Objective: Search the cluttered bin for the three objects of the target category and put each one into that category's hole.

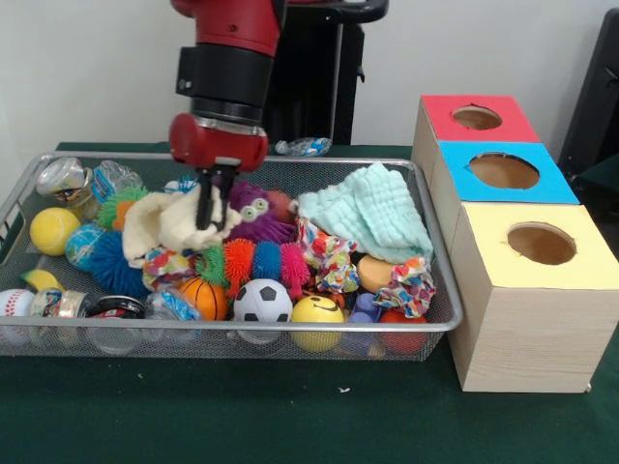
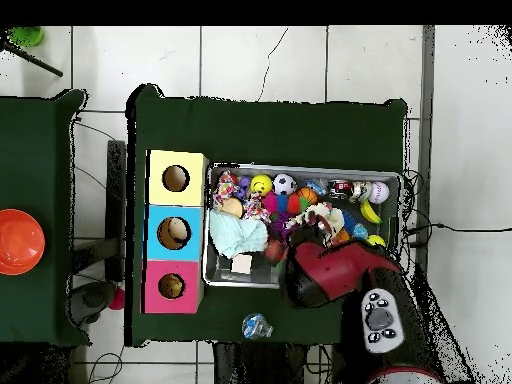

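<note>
The wire mesh bin point(image 1: 242, 329) lies on the green table, full of balls, spiky toys, jars and cloths; in the overhead view its rim point(image 2: 300, 167) shows. My gripper point(image 1: 215, 215) reaches down into the bin's left middle, shut on a pale yellow cloth point(image 1: 160, 227) that drapes around its fingers. A purple fuzzy toy with eyes point(image 1: 259, 215) sits just right of it. Three wooden boxes with a hole each stand beside the bin: red top point(image 1: 476, 118), blue top point(image 1: 503, 171), yellow top point(image 1: 540, 244). In the overhead view the arm point(image 2: 330, 270) hides the gripper.
A mint green cloth point(image 1: 372, 208) lies at the bin's right. A soccer ball point(image 1: 262, 301) and a yellow smiley ball point(image 1: 317, 314) sit by the front rim. A crumpled plastic bottle point(image 1: 305, 147) lies on the table behind the bin.
</note>
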Motion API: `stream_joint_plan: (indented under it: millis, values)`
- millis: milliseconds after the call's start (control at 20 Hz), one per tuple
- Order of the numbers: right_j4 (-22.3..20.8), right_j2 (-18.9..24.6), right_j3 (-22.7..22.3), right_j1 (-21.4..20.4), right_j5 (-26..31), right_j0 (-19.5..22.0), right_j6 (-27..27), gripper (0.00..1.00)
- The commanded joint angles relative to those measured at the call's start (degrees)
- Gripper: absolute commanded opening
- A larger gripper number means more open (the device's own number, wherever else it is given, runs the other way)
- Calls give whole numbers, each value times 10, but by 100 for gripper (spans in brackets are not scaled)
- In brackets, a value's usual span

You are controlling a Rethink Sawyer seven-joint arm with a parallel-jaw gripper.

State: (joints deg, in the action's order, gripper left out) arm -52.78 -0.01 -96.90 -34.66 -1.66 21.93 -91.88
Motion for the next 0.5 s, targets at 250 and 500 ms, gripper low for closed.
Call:
stream_joint_plan:
  millis: [250,500]
  values:
    - [-64,225,-5,-25,138,169,179,0]
    - [-69,264,-7,-26,158,196,175,0]
